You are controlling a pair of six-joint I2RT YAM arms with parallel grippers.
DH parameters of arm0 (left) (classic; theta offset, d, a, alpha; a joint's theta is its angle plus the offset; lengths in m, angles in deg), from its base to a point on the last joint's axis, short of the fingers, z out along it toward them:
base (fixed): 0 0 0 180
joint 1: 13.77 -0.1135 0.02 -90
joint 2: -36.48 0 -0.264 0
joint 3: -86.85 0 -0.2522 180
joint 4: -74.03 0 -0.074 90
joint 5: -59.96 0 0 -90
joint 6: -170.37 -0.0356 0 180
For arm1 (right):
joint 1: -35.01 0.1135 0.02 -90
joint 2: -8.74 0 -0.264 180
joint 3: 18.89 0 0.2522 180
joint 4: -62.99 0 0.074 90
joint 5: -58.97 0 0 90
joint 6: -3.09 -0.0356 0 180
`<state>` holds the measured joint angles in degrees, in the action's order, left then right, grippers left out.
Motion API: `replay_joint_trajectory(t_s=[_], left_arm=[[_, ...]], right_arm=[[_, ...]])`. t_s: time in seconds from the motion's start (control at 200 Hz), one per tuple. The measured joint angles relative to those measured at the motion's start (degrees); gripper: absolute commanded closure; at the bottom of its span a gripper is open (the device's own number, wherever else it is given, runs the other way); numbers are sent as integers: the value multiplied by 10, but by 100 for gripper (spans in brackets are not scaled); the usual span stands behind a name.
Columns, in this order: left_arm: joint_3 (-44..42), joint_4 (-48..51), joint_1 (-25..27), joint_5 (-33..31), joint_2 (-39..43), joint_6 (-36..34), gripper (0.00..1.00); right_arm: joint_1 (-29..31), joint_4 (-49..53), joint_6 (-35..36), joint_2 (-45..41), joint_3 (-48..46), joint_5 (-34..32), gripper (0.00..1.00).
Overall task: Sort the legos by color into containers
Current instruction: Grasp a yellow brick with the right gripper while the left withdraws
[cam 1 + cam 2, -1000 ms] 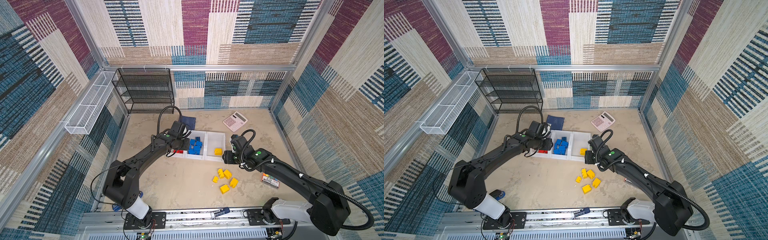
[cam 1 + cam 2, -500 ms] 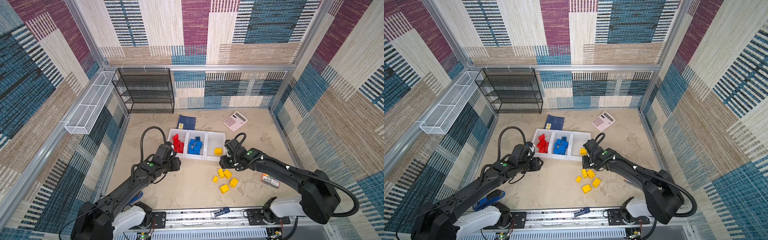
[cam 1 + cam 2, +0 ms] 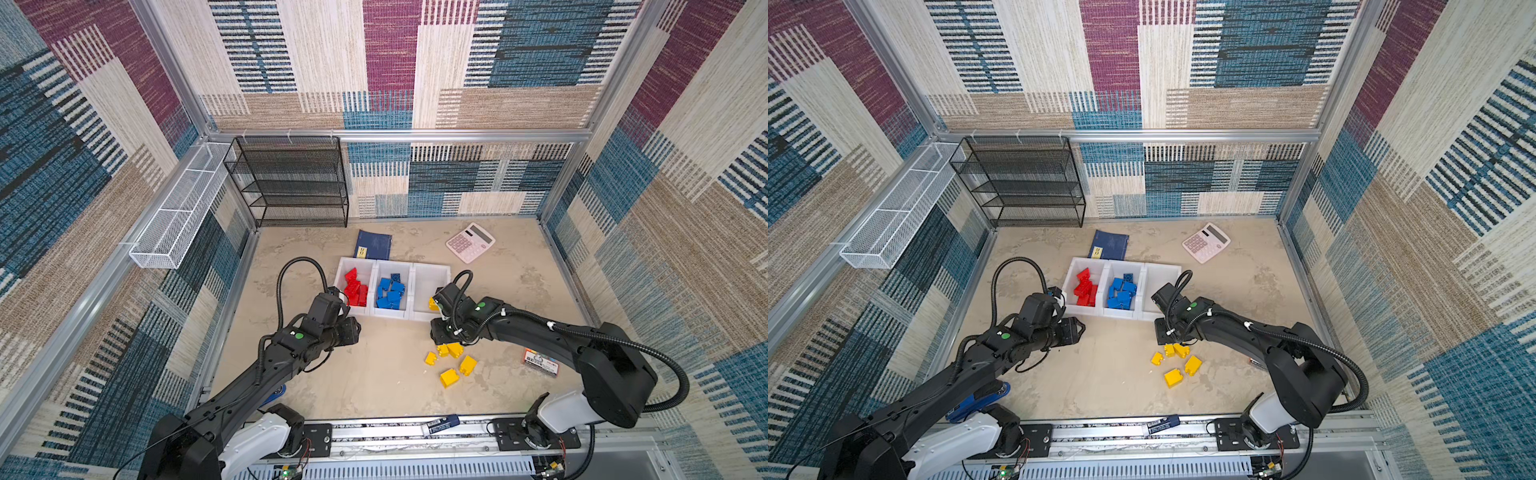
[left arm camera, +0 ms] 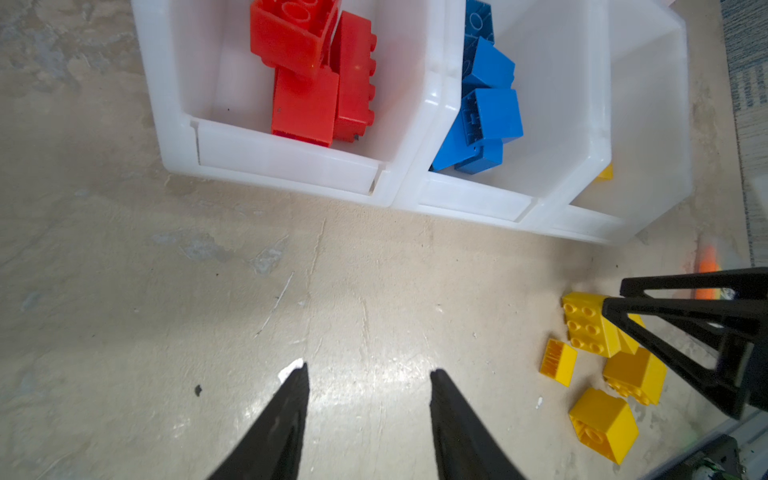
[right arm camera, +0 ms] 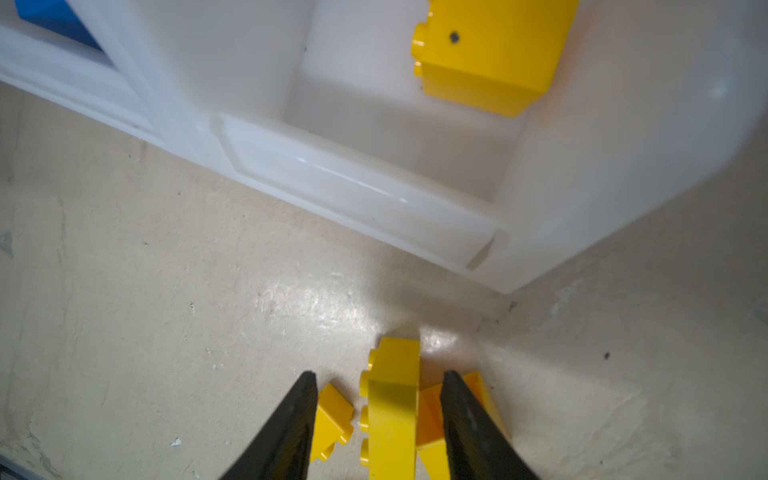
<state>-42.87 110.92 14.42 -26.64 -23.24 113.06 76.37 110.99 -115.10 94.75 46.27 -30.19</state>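
Note:
Three joined white containers (image 3: 432,272) stand mid-table. Red legos (image 3: 356,291) fill the left one, blue legos (image 3: 390,293) the middle one, and one yellow lego (image 3: 433,304) lies in the right one. Several yellow legos (image 3: 451,350) lie loose on the table in front. My right gripper (image 5: 380,376) is down among them, jaws apart astride a long yellow lego (image 5: 392,399) with gaps on both sides. My left gripper (image 4: 368,374) hangs open and empty over bare table before the red legos' container (image 4: 286,162). In both top views the grippers (image 3: 353,328) (image 3: 1163,336) face each other.
A black mesh rack (image 3: 291,183) and a white wire basket (image 3: 178,212) stand at the back left. A dark-blue booklet (image 3: 374,245) and a pink calculator (image 3: 469,243) lie behind the containers. A small orange-white pack (image 3: 541,362) lies right of the loose legos.
My left gripper has drawn back from over the red container to the table in front. My right gripper has come down from the container's edge onto the loose yellow legos, its jaws narrowing.

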Motion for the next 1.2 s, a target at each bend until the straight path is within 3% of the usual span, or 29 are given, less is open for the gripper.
replay_joint_trajectory(t_s=[0.611,0.866,1.197], left_arm=[[-11,2,0,-1,25,4,49],[-15,3,0,-2,30,6,49],[-21,8,0,-4,50,15,49]], right_arm=[[21,1,0,31,-7,-13,72],[23,6,0,26,-4,-15,76],[-12,31,46,7,127,-37,76]])
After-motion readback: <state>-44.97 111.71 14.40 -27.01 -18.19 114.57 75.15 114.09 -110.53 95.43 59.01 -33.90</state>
